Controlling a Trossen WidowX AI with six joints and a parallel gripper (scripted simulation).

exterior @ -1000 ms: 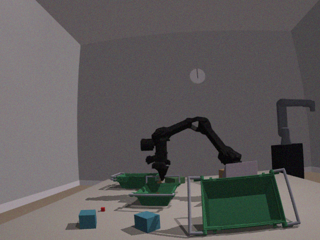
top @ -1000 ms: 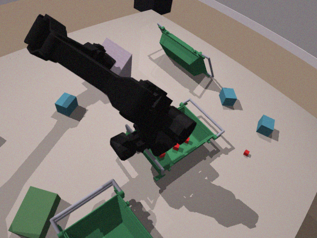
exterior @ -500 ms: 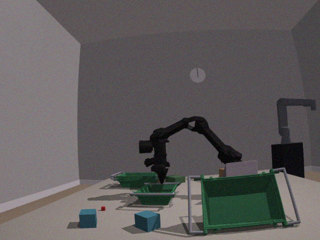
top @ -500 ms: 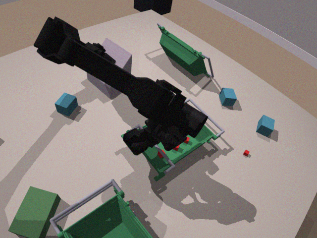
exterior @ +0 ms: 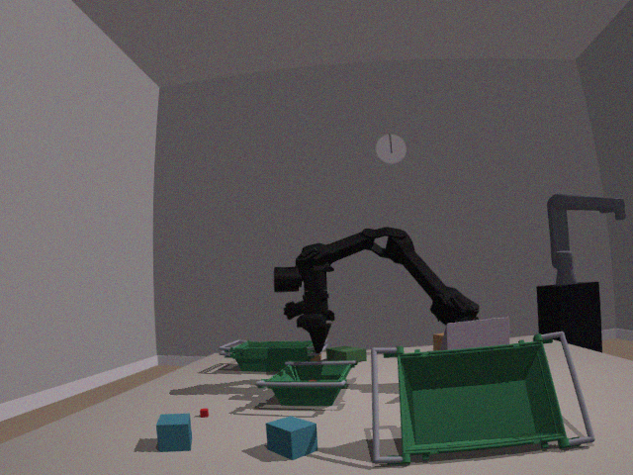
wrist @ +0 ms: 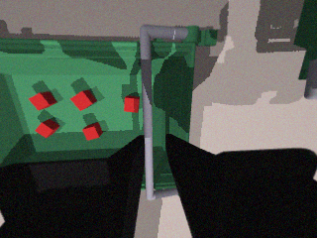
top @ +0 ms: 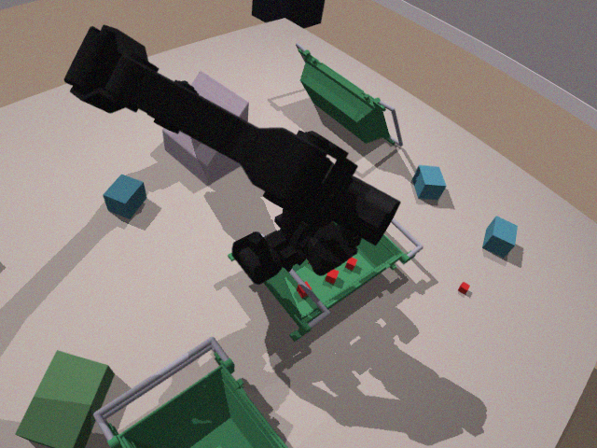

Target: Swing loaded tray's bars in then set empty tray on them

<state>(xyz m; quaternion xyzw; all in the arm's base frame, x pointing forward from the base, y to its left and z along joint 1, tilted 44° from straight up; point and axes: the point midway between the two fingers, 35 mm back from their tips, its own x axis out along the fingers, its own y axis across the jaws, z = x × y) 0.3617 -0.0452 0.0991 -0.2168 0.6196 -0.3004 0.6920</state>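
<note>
The loaded green tray (top: pixel 284 291) (exterior: pixel 307 396) (wrist: pixel 178 99) stands upright with several red blocks (top: pixel 331 276) (wrist: pixel 83 100) inside. Its bar nearer the gripper (top: pixel 315 298) (exterior: pixel 332 362) (wrist: pixel 148 119) lies inward of the end wall, across the top. Its other bar (top: pixel 409 235) (exterior: pixel 302 383) is out over the opposite end. My gripper (exterior: pixel 317 350) (wrist: pixel 155 140) points down with fingers slightly apart. The inner bar passes between them, near one finger, with a gap on the other side. An empty green tray (top: pixel 344 98) (exterior: pixel 473 414) stands steeply tilted, both bars out.
Another green tray (top: pixel 183 414) (exterior: pixel 270 356) stands upright, with doubled-looking rods at one end. A green block (top: pixel 67 385), a lilac block (top: pixel 219 96) (exterior: pixel 478 332), blue cubes (top: pixel 429 181) (top: pixel 500 236) (top: pixel 124 195) and a loose red block (top: pixel 464 287) (exterior: pixel 204 412) are around it.
</note>
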